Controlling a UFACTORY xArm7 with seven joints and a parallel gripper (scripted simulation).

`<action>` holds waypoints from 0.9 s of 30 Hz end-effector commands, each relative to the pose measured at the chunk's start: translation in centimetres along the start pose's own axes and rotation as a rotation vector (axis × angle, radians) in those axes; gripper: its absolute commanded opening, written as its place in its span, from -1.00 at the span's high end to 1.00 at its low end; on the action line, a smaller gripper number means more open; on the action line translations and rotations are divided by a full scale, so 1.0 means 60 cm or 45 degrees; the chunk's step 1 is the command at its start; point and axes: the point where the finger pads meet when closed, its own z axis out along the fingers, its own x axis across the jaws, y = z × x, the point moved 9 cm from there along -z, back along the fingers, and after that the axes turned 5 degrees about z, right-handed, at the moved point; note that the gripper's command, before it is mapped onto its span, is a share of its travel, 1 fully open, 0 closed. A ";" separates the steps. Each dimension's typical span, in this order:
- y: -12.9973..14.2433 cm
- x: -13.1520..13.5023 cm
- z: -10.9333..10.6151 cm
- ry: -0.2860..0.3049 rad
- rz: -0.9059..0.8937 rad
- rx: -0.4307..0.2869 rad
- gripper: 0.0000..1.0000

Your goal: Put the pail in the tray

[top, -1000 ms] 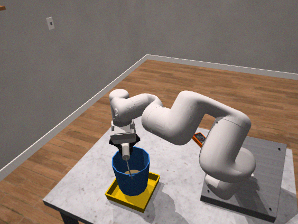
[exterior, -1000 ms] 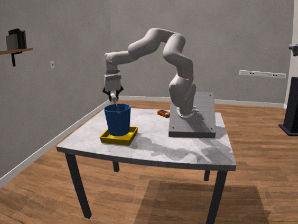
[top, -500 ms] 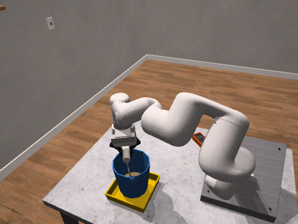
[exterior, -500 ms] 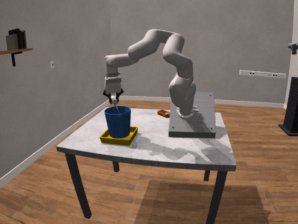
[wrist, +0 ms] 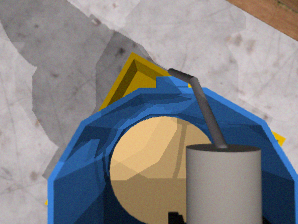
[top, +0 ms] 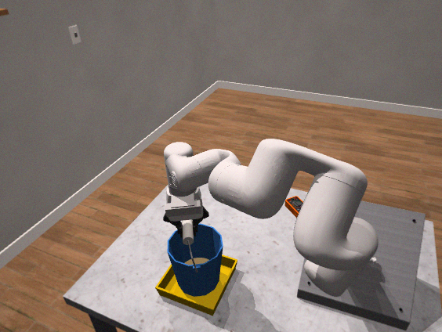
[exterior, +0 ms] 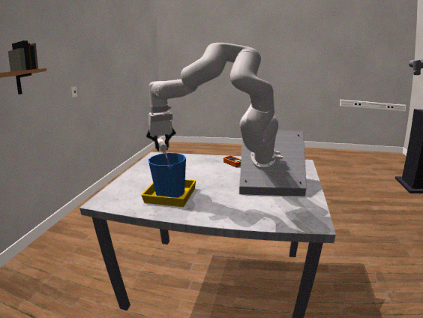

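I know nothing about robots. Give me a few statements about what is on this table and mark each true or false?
1. The blue pail stands upright inside the yellow drip tray. True.
2. The tool has let go and hangs open above the pail. False: it is shut on the pail's pale handle grip.
3. A small orange object lies on the table near the arm's grey base plate. True.
4. The pail is full of water. False: its tan inner floor shows.
5. The tray is red. False: it is yellow.
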 end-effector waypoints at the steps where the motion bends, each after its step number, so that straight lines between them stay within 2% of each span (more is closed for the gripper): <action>1: 0.001 0.001 0.001 0.006 0.001 -0.004 1.00; 27: 0.001 0.001 0.015 0.006 0.001 -0.004 1.00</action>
